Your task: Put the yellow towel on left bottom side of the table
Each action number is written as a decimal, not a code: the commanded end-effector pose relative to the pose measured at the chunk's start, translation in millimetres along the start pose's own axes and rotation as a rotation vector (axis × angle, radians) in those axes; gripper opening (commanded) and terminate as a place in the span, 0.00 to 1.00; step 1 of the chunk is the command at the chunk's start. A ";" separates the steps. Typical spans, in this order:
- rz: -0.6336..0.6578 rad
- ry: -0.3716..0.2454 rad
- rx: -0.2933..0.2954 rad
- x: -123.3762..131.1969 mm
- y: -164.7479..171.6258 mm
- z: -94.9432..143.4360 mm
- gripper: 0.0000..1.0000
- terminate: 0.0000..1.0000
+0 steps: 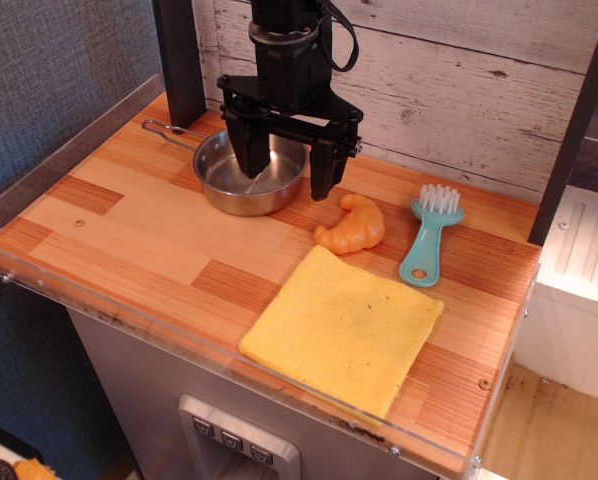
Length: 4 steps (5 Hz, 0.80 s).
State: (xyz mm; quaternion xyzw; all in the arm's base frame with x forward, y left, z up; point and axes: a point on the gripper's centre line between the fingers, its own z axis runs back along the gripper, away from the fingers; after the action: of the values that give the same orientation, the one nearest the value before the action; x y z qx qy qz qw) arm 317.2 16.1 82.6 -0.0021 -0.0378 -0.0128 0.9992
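The yellow towel (344,328) lies flat near the front right of the wooden table (129,230), its near corner reaching the clear acrylic rim. It is a roughly square bright-yellow cloth with a few dark specks. My gripper (286,168) hangs open and empty at the back of the table, above the steel pan (249,172), well behind and to the left of the towel. Its left finger is over the pan's bowl and its right finger is over the pan's right rim.
An orange croissant toy (352,225) lies just behind the towel. A teal brush (429,235) with white bristles lies to its right. A dark post (182,60) stands at the back left. A plank wall runs behind.
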 end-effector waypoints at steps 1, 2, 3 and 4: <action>0.000 0.000 0.000 0.0 0.0 0.0 1.00 0.00; -0.058 0.012 0.001 -16.6 -20.3 -8.9 1.00 0.00; -0.124 0.029 -0.007 -37.7 -45.5 -17.1 1.00 0.00; -0.145 0.022 -0.003 -49.2 -63.8 -22.8 1.00 0.00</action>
State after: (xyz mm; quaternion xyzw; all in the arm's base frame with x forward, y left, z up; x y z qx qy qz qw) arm 263.4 -49.0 42.2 -0.0002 -0.0015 -0.0843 0.9964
